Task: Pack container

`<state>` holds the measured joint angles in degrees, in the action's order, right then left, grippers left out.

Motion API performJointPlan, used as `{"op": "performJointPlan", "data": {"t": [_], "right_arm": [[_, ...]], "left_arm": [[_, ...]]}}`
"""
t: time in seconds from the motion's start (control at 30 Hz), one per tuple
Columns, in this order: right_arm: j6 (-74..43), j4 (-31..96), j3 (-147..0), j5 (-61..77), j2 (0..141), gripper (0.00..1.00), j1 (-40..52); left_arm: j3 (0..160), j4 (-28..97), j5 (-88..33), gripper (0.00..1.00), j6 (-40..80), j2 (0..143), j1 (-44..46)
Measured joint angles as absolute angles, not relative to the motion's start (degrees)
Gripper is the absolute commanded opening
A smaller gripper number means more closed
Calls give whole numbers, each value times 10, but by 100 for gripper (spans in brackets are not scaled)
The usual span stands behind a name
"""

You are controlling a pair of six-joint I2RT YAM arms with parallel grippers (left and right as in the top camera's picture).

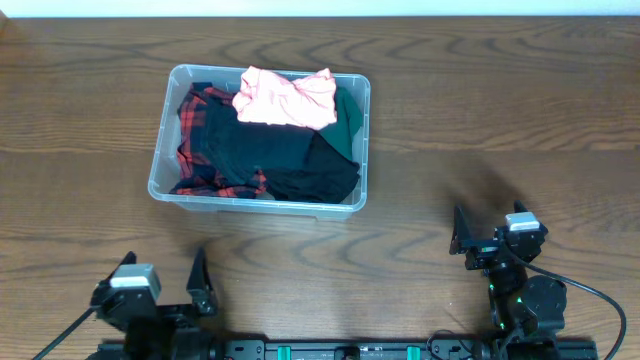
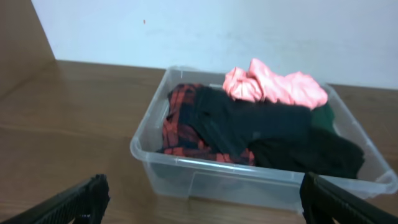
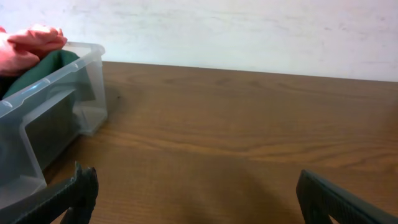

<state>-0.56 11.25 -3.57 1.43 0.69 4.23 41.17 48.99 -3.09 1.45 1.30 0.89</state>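
Plainly, wooden table [image 1: 500,120] under container [image 1: 159,165], white wall [image 2: 186,31] behind.

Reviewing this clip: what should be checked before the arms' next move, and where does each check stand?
1. Left gripper open, nothing held: ok.
2. Right gripper open, nothing held: ok.
3. Container upright on the table, apart from both grippers: ok.
4. Black garment and plaid garment inside the walls: ok.
5. Pink garment below the rim: not ok, it heaps above it.
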Motion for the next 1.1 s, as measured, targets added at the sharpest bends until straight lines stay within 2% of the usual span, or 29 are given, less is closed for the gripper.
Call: {"op": "performJointPlan", "data": {"t": [0.37,0.63,0.83,1.1], "right_arm": [[-5,112,-36,14,7,99,42],[-6,112,-36,15,7,99,42],[-6,113,-36,14,7,99,42],[-6,113,-36,14,7,99,42]], "left_arm": [[268,396,-31,98,3,6,9],[187,372,-31,98,-1,6,9],[134,248,-31,98,-1,6,9],[74,175,-31,98,-1,6,9]]}}
